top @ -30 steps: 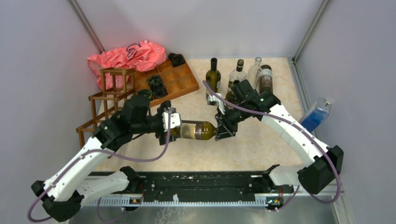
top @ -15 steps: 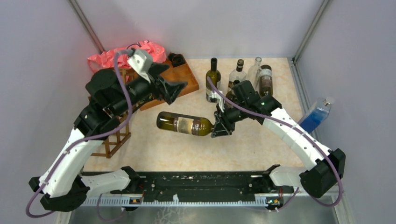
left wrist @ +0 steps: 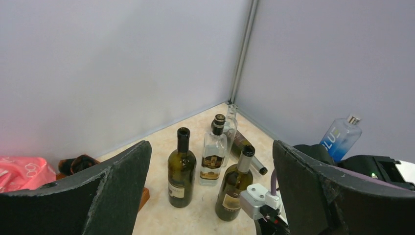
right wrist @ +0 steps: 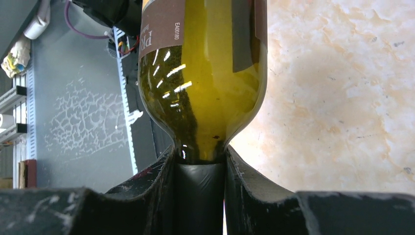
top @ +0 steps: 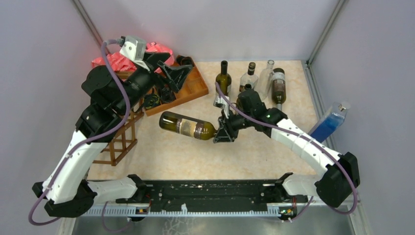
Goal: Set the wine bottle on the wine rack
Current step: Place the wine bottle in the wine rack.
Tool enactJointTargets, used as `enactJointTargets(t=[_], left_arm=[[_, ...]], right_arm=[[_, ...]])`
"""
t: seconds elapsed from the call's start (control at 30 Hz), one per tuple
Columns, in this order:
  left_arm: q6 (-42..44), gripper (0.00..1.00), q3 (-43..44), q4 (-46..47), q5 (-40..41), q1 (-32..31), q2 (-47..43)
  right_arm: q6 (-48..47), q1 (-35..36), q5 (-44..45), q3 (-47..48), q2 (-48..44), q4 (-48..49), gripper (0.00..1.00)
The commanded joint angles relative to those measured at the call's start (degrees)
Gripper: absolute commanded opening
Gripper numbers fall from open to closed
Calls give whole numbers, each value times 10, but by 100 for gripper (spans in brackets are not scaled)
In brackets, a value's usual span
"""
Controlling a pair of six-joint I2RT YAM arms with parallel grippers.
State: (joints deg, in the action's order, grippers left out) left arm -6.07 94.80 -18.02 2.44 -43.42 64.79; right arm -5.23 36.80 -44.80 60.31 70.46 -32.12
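Note:
The wine bottle (top: 183, 126), dark green with a beige label, hangs level above the table's middle, its base pointing left. My right gripper (top: 221, 133) is shut on its black-capped neck. In the right wrist view the fingers (right wrist: 161, 181) clamp the neck, my right gripper (right wrist: 200, 191) centred under the bottle (right wrist: 205, 73). The dark brown wine rack (top: 125, 142) stands at the left, largely hidden behind my left arm. My left gripper (top: 177, 73) is raised over the tray, open and holding nothing; its view shows wide-apart fingers (left wrist: 117, 191) of the left gripper (left wrist: 210, 161).
An orange-brown compartmented tray (top: 193, 90) and a pink bag (top: 112, 61) sit at the back left. Several upright bottles (top: 224, 78) (left wrist: 181, 169) cluster at the back, one lying down. A blue bottle (top: 330, 121) (left wrist: 340, 137) leans on the right wall.
My left gripper has come away from the bottle's base and risen toward the back left. The right gripper has carried the bottle slightly left, base now angled toward the rack.

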Motion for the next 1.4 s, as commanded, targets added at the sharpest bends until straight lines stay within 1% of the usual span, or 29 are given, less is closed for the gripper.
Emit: enactJointTargets(t=[0.0,0.23,0.43,0.67,0.87,1.07,1.37], left_arm=[[5,99,-4,-4,40,-3,-21],[15,99,5,-16,41,-3,-13],[20,99,17,-24,44,-3,-6],[24,99,12,-34,58,-3,-7],[26,99,-7,-34,77,-3,-16],[29,99,-15,-39,91,-3,-23],[45,99,17,-52,98,-3,-13]], right_arm=[[46,24,-13,-17,-37,172,0],[82,66,31,-67,-21,293,0],[116,89,58,-103,15,417,0],[138,114,76,-118,64,527,0],[152,127,82,-112,109,572,0],[156,138,95,-113,135,605,0],[160,159,111,-129,160,654,0]])
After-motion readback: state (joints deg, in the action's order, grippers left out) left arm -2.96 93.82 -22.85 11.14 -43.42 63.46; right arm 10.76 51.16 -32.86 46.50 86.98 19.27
